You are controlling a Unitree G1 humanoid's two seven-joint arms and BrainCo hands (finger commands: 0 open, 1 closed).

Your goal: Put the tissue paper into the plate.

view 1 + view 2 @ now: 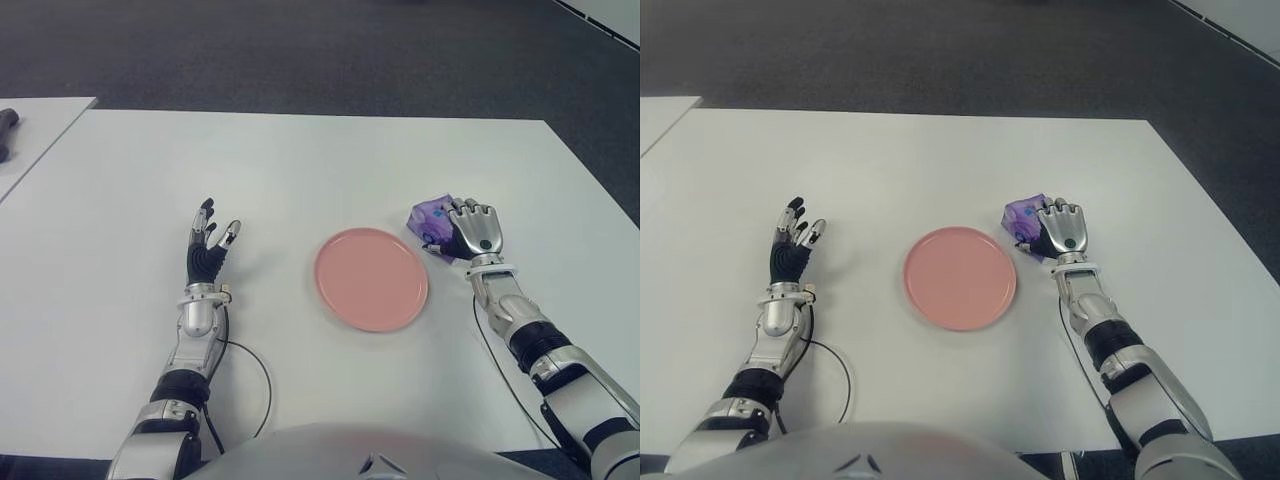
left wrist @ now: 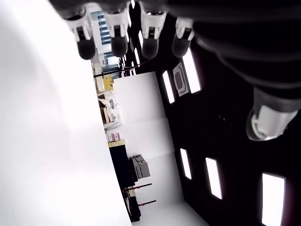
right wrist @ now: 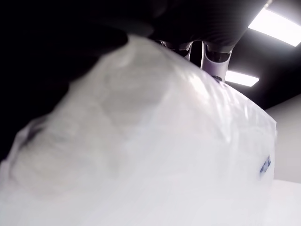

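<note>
While the left hand (image 1: 208, 243) shows out to the left of the pink plate (image 1: 371, 278) with its fingers spread and nothing in them, the right hand (image 1: 472, 230) is at work on the other side. It sits just to the right of the plate, palm down, with its fingers curled over the tissue paper (image 1: 432, 217), a small purple packet in a clear wrapper. In the right wrist view the wrapper (image 3: 155, 150) fills almost the whole picture, pressed close against the dark palm, with 2 fingertips (image 3: 214, 56) showing past its far edge, so the hand is closed around the packet. From the eye views I cannot tell whether the packet is lifted or touching the white table (image 1: 300, 170).

The tissue paper lies outside the plate, just beside its upper right rim, and part of the purple wrapper sticks out from under the fingers toward the plate. The plate itself sits near the middle of the table, flat and with nothing on it.

The left wrist view shows 4 fingertips (image 2: 115, 28) held straight and apart from the thumb (image 2: 270, 120), with only the room beyond them. A thin black cable (image 1: 250, 375) loops on the table beside the left forearm. At the far left, a second white table (image 1: 40, 130) stands beside the first, with a dark object (image 1: 8, 125) at its edge, too cut off to name.
</note>
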